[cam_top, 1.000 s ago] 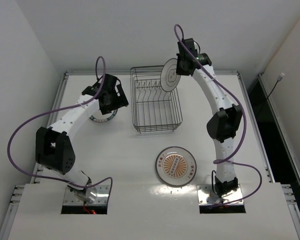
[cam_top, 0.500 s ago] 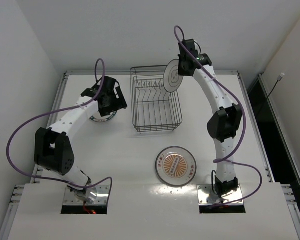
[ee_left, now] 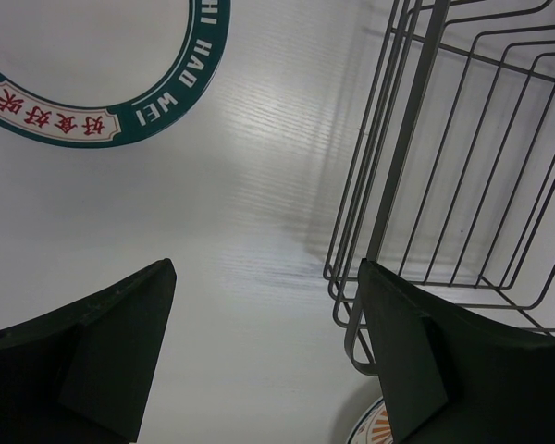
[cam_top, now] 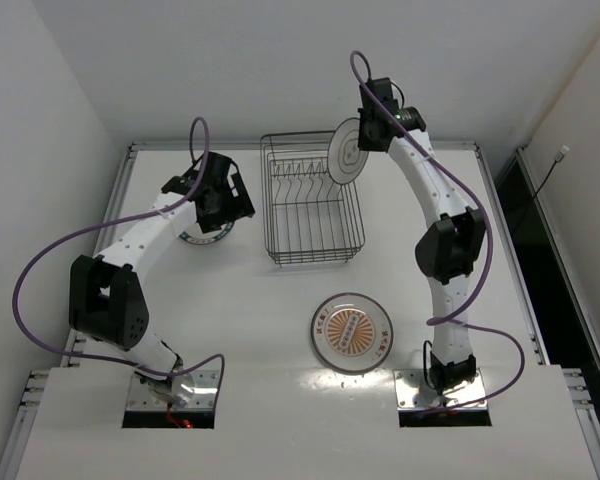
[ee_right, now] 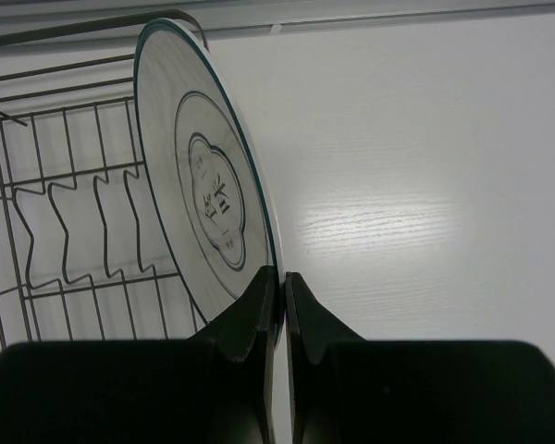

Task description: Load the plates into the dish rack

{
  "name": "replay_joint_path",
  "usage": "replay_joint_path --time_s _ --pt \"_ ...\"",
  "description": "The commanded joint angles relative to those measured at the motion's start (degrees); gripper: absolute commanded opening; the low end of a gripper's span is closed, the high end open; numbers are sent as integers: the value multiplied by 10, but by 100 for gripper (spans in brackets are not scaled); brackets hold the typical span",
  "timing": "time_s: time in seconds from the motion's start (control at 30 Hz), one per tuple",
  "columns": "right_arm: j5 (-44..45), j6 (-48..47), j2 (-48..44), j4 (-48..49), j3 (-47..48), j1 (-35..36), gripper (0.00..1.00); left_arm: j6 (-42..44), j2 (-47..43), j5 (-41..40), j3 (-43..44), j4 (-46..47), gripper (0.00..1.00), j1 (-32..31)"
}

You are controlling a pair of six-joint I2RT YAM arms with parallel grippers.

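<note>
The right jaws are pinched tight on the edge of the white plate with the grey emblem (cam_top: 346,152), holding it on edge, close to upright, face turned toward the dish rack (cam_top: 315,262). From the wrist view the plate (ee_right: 208,203) hangs over the rack's far right corner, with the wavy row of tines (ee_right: 74,231) just to its left. Its lowest edge is hidden behind the jaws, so I cannot tell whether it touches the wire yet; it does not look seated in a slot.

The left jaws stand wide apart with nothing between them. They hover over bare counter (cam_top: 240,320) just off the rack's left side, the rack wall (ee_left: 416,185) on one flank and the teal-rimmed plate (ee_left: 92,120) on the other. That plate (cam_top: 205,235) lies flat on the counter to the left of the rack, partly under the left arm's wrist.

The third plate, with the orange-brown centre (cam_top: 352,332), lies flat on the counter in front of the rack, well apart from it and nearer the right arm's base.

As I read it, the job is barely begun: no plate stands between the tines, one is in the air about to go in, and two wait on the counter. The left arm looks poised to take the teal-rimmed one.
</note>
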Motion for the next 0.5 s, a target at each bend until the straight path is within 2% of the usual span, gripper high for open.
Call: replay_joint_path --time_s 0.0,0.23,0.47 --pt "18 -3 -31 25 16 -10 0 7 -6 2 23 8 78 6" --pt "18 -3 -31 25 35 -20 0 7 0 -3 33 3 78 6" --pt "8 -3 -31 25 0 -20 0 7 0 -3 28 3 78 6"
